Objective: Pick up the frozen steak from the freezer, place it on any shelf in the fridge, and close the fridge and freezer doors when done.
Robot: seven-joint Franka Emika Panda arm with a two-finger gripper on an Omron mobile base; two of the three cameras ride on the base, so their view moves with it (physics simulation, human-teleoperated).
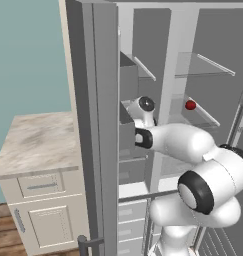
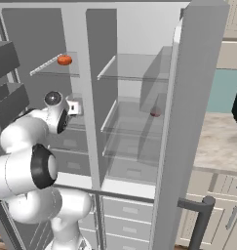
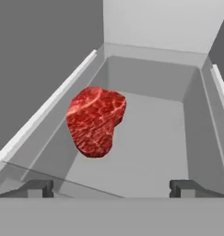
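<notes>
Your pincer (image 3: 111, 188) is wide open and holds nothing; in the hand view its 2 dark tips (image 3: 36, 188) sit far apart at the bottom. Just past them lies the frozen steak (image 3: 96, 120), red with thin white lines. It rests in a grey bin (image 3: 150, 152) of the freezer (image 2: 42, 34), near the bin's left wall and well away from its right wall. The tips do not touch the steak. From the left base view you can see the white arm (image 1: 180, 142) reach into the freezer, with the hand (image 1: 143, 107) near the edge of a grey box. In the right base view the same hand (image 2: 59, 110) sits in the left half of the tall grey unit. Next to it is the fridge (image 2: 139, 97), with a clear glass shelf (image 2: 132, 73) up high and more like it below. A small round red thing (image 2: 65, 60) rests on a shelf above the hand, and the left base view shows a red ball (image 1: 191, 105) on a glass shelf. Both doors stand open: the fridge door (image 2: 188, 122) and the freezer door (image 1: 95, 125). A pale counter (image 1: 35, 142) with drawers stands left of the unit.
</notes>
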